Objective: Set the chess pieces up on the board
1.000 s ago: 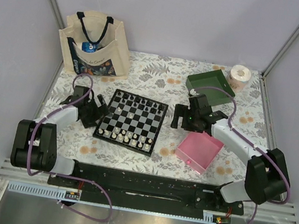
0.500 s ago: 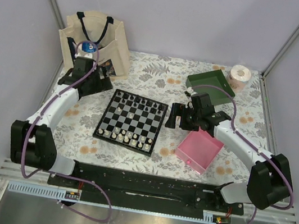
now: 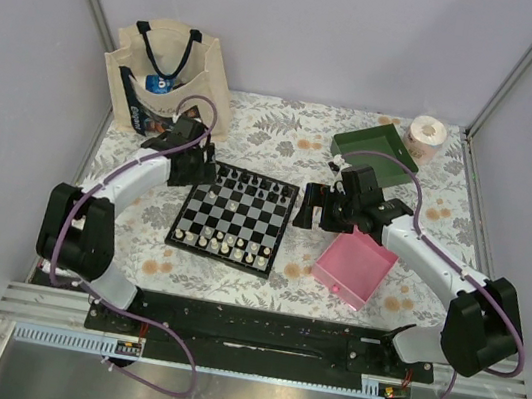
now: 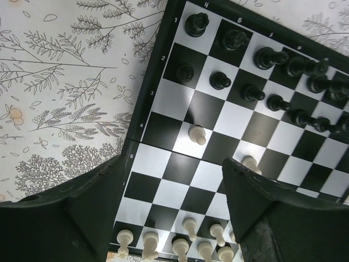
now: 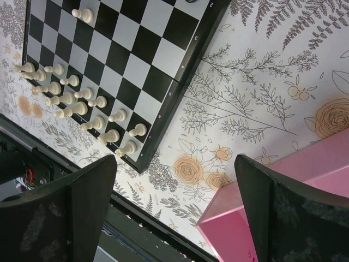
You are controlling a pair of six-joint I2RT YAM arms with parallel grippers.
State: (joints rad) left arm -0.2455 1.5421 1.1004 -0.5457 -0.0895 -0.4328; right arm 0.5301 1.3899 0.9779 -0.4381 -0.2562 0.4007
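Observation:
The board (image 3: pixel 233 217) lies in the middle of the table. Black chess pieces (image 3: pixel 249 179) stand along its far rows and cream ones (image 3: pixel 233 246) along its near rows. My left gripper (image 3: pixel 195 168) hovers over the board's far left corner, open and empty. The left wrist view shows its fingers apart (image 4: pixel 173 207) above the board (image 4: pixel 163 101), with black pieces (image 4: pixel 221 80), cream pieces (image 4: pixel 188 226) and two stray cream pawns (image 4: pixel 197 134) mid-board. My right gripper (image 3: pixel 313 207) is open and empty beside the board's right edge. In its wrist view it (image 5: pixel 174 213) is over the tablecloth, with the board (image 5: pixel 136 49) at upper left.
A pink tray (image 3: pixel 356 268) sits right of the board and shows in the right wrist view (image 5: pixel 305 218). A green tray (image 3: pixel 375 148) and a tape roll (image 3: pixel 426 134) are at the back right. A tote bag (image 3: pixel 168 83) stands at the back left.
My left arm swung from the board's left side up toward the bag, then in over the board's far left corner. My right gripper edged slightly left toward the board.

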